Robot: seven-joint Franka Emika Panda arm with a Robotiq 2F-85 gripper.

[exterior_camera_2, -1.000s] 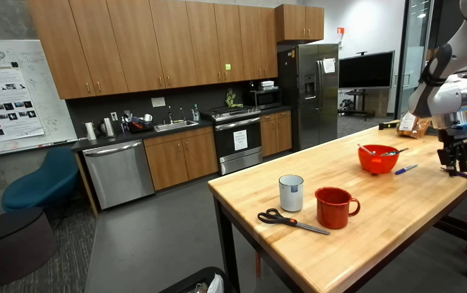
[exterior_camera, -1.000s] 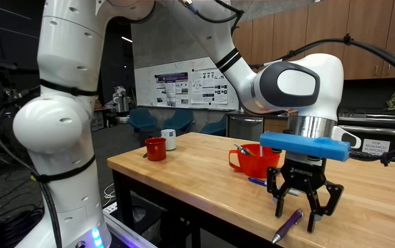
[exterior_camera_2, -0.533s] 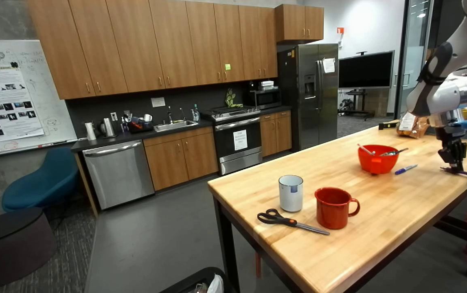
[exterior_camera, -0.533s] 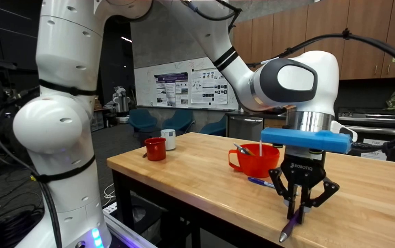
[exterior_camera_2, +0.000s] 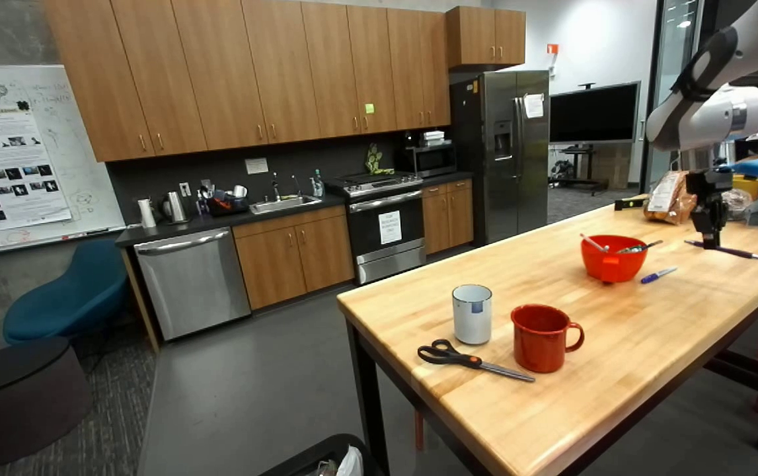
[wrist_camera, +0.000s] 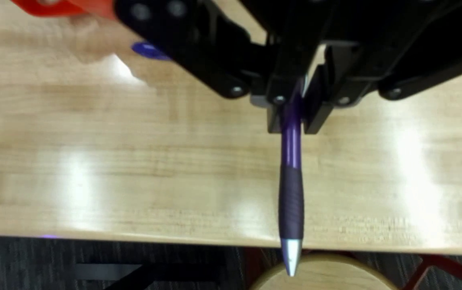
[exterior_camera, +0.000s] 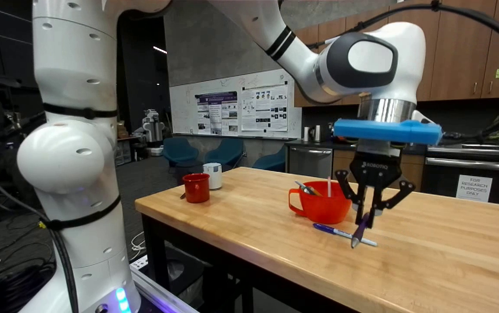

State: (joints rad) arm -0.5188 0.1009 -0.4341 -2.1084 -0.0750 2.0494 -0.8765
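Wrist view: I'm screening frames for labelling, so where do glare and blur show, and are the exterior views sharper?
Wrist view: glare patches lie on the tabletop left and right of the purple pen; the hand is mostly near-black; the wide red cup and blue marker, upper left, are blurred, though in both exterior views those two look sharper.

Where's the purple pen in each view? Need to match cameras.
In an exterior view: purple pen, right of centre, lower half.
In an exterior view: purple pen, far right, mid-height.
Wrist view: purple pen, right of centre, between the fingers, tip near the bottom.
Shared landmark: blue-capped marker; only its blue end in wrist view.
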